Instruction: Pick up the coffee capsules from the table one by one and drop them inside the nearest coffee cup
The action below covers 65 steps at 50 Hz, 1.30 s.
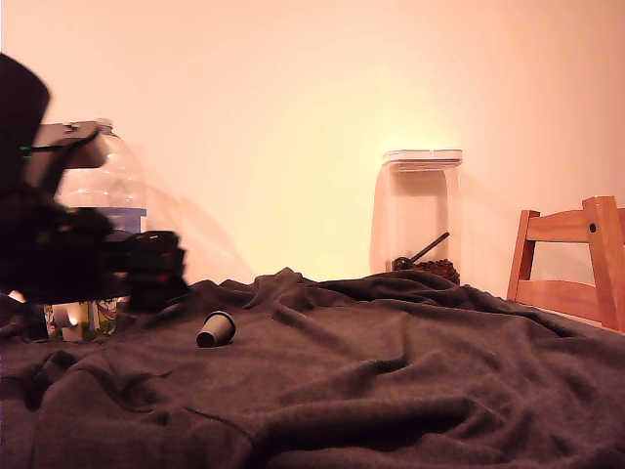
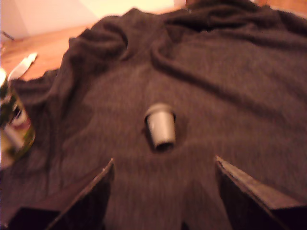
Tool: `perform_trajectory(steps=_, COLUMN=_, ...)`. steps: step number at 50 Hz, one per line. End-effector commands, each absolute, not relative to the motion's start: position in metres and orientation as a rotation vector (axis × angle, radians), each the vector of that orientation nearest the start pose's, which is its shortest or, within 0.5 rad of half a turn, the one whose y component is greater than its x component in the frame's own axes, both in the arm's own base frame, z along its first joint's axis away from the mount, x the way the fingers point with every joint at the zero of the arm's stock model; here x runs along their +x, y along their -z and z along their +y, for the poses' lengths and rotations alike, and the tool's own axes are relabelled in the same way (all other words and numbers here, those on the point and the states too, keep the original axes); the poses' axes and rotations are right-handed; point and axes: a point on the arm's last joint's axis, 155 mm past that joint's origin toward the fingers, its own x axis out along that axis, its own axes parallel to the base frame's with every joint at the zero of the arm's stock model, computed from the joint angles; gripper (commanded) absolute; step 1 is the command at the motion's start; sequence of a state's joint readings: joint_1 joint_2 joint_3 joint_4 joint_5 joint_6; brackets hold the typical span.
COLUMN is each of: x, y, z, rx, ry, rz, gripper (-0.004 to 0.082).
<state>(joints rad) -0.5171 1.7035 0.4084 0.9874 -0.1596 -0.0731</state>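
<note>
One dark coffee capsule [image 1: 216, 329] lies on its side on the cloth-draped table [image 1: 391, 391]. In the wrist view the capsule [image 2: 160, 125] shows grey, lying on the cloth ahead of my gripper [image 2: 163, 165]. The two fingers [image 2: 91, 191] stand wide apart with nothing between them, so the gripper is open. In the exterior view the gripper [image 1: 156, 269] hovers at the left, just left of and slightly above the capsule. The coffee cup [image 1: 83, 319], white with green print, sits low behind the arm, mostly hidden; in the wrist view the cup [image 2: 14, 129] shows at the picture's edge.
A big clear water bottle [image 1: 103, 186] stands behind the arm. A tall clear lidded canister [image 1: 418, 215] with dark contents stands at the back. A wooden chair [image 1: 576, 259] is at the exterior view's right. The cloth is heavily wrinkled.
</note>
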Motion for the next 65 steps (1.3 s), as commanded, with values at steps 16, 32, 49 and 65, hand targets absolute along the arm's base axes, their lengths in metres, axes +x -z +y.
perform_trajectory(steps=16, x=0.406, y=-0.058, z=-0.187, rx=0.034, ry=0.328, rz=0.347, gripper=0.0591)
perform_trajectory(steps=32, x=0.425, y=-0.045, z=-0.194, rx=0.035, ry=0.372, rz=0.454, gripper=0.0590)
perform_trajectory(steps=49, x=0.443, y=-0.021, z=-0.202, rx=0.016, ry=0.423, rz=0.576, gripper=0.0590)
perform_trajectory(steps=65, x=0.447, y=-0.010, z=-0.202, rx=0.014, ry=0.430, rz=0.617, gripper=0.0586)
